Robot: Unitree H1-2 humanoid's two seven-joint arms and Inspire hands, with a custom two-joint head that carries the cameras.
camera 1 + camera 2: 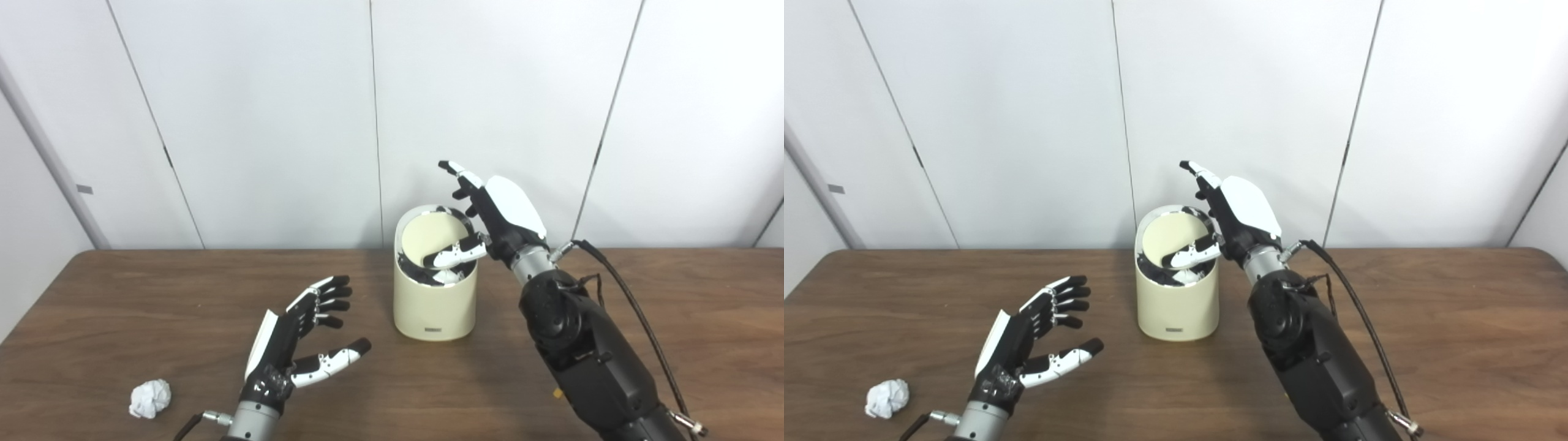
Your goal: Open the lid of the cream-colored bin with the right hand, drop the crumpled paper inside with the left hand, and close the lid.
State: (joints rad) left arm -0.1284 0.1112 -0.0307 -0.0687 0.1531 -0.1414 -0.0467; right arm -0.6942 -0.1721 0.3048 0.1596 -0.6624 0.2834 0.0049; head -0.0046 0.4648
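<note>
The cream-colored bin [432,303] stands upright at the table's middle. Its round lid [429,237] is shut in the mouth, with dark reflections in the shiny rim at the front. My right hand [493,214] is at the bin's right rim, open. Its thumb lies across the lower lid and its fingers [459,174] point up behind the rim. A white reflection [448,277] shows in the rim under the thumb. The crumpled paper [150,398] lies on the table at the front left. My left hand [303,343] hovers open and empty between the paper and the bin, palm toward the bin.
The brown wooden table [704,318] runs back to a white panelled wall [490,92]. A black cable [625,294] loops off my right forearm over the table's right side.
</note>
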